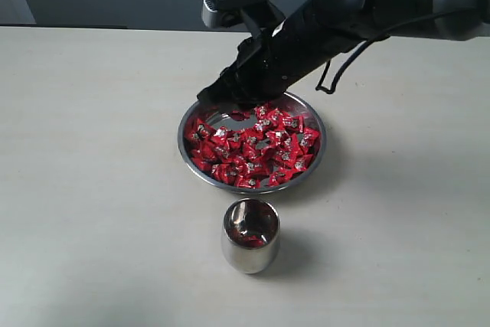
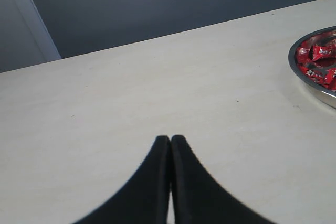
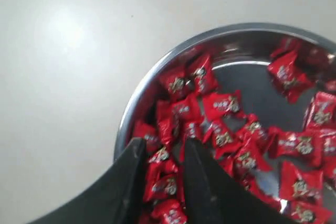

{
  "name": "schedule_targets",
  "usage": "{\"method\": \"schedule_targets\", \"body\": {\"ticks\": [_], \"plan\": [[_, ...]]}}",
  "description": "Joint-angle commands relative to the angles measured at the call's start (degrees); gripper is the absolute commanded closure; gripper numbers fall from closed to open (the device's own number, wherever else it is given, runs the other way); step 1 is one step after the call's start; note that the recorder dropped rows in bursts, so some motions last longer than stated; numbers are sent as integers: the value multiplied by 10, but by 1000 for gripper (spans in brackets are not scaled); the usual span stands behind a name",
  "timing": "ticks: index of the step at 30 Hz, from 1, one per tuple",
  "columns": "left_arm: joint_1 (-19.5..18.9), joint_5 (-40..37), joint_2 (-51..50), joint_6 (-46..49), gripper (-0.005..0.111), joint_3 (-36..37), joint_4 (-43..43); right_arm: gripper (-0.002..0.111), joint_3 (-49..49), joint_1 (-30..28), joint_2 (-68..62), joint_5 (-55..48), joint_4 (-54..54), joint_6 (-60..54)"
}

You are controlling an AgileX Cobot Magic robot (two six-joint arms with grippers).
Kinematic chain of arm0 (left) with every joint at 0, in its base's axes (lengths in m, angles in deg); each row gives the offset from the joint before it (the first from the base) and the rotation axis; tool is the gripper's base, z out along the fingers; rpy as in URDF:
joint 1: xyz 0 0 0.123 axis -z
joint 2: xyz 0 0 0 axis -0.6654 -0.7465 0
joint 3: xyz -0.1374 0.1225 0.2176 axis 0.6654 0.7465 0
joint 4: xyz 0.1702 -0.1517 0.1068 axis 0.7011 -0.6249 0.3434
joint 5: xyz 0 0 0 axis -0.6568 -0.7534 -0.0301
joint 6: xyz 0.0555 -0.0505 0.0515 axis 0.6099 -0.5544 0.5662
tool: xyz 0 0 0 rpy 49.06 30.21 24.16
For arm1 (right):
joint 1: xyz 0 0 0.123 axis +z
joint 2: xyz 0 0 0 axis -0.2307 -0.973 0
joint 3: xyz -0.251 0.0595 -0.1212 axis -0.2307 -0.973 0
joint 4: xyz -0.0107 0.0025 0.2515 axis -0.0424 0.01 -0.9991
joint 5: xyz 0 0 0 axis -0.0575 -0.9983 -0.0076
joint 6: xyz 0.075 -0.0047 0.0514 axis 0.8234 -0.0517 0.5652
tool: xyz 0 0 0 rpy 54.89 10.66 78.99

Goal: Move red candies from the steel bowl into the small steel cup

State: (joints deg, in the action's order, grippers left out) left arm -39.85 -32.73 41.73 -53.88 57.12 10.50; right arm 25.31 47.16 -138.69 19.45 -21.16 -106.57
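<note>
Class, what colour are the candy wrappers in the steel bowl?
Shiny red wrappers with silvery marks; best in right wrist view.

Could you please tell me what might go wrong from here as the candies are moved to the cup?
1. The right gripper has its fingers apart over crowded red candies; closing may pinch several, or a glossy wrapper may slip out.
2. The fingers sit close to the rim of the steel bowl, so they might nudge it.
3. The small steel cup has a narrow mouth and rounded sides; a dropped candy could miss it.
</note>
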Motion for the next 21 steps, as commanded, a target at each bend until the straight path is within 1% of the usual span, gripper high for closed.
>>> {"method": "schedule_targets", "body": {"ticks": [1,14,16,19,20,21], "plan": [[0,4,2,-3,106,-1,2,82,30,-1,-41,20,34,3],[0,4,2,-3,106,-1,2,82,109,-1,-152,-31,39,-2],[0,4,2,-3,106,-1,2,76,118,2,-161,-39,39,-5],[0,4,2,-3,106,-1,2,61,128,9,-172,-47,38,-22],[0,4,2,-3,106,-1,2,59,131,12,-177,-46,38,-26],[0,4,2,-3,106,-1,2,59,134,15,-181,-43,38,-26]]}}
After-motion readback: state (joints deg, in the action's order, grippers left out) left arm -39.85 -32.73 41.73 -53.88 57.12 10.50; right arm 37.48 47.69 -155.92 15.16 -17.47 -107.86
